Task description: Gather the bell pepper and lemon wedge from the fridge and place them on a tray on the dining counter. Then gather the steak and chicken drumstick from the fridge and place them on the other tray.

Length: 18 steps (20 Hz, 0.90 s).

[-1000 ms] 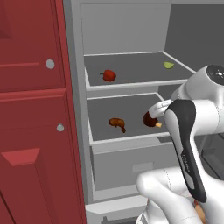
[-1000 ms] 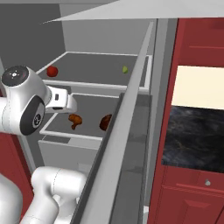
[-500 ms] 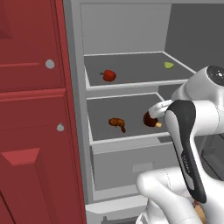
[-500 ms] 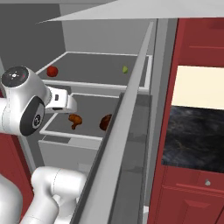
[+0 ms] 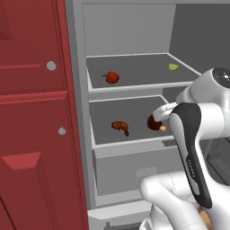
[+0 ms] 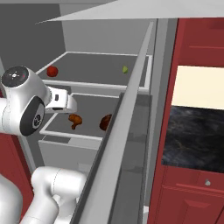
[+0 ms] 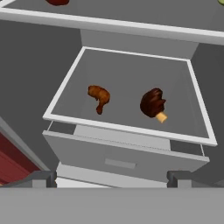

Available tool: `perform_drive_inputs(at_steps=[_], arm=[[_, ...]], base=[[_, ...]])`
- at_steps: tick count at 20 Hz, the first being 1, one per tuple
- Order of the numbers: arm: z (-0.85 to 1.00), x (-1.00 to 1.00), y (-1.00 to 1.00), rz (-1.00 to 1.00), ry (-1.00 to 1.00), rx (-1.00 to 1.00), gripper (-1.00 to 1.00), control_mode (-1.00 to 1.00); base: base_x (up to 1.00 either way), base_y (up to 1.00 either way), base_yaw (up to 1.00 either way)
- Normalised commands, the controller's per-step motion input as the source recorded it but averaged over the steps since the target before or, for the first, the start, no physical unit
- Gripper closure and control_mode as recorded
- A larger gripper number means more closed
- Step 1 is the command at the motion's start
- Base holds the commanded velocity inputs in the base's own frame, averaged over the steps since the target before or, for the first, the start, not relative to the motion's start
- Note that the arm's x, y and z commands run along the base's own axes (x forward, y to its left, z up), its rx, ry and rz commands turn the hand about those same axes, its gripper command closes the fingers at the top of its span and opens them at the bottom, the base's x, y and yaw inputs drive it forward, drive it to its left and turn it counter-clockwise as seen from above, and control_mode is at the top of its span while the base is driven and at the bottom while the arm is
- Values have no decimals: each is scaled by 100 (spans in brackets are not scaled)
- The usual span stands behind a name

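Note:
The fridge (image 5: 130,31) stands open. On its upper shelf lie the red bell pepper (image 5: 111,77) (image 6: 52,71) at the left and the green lemon wedge (image 5: 173,67) (image 6: 125,69) at the right. The lower shelf holds the orange-brown chicken drumstick (image 7: 99,96) (image 5: 120,126) and, to its right, the dark steak (image 7: 153,103) (image 5: 154,121) with a pale bone end. My gripper (image 7: 111,178) is open and holds nothing. It hovers in front of the lower shelf, apart from both meats. The trays and the dining counter are out of view.
A grey drawer (image 5: 134,166) sits below the lower shelf. Red cabinet doors (image 5: 31,112) flank the fridge on the left. The open fridge door's edge (image 6: 118,144) cuts across the right base view, with a dark marble countertop (image 6: 192,135) beyond it.

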Motion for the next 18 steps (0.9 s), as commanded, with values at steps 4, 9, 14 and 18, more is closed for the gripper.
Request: perform_drive_inputs(at_steps=[4, 9, 14, 18], arm=[[0, 0, -3, 0, 0, 0, -100, -100], [0, 0, -1, 0, 0, 0, -100, -100], [14, -8, -7, 0, -3, 0, -100, -100], [32, -24, -15, -1, -3, 0, -100, -100]], base=[[0, 0, 0], [0, 0, 0], [0, 0, 0], [0, 0, 0]])
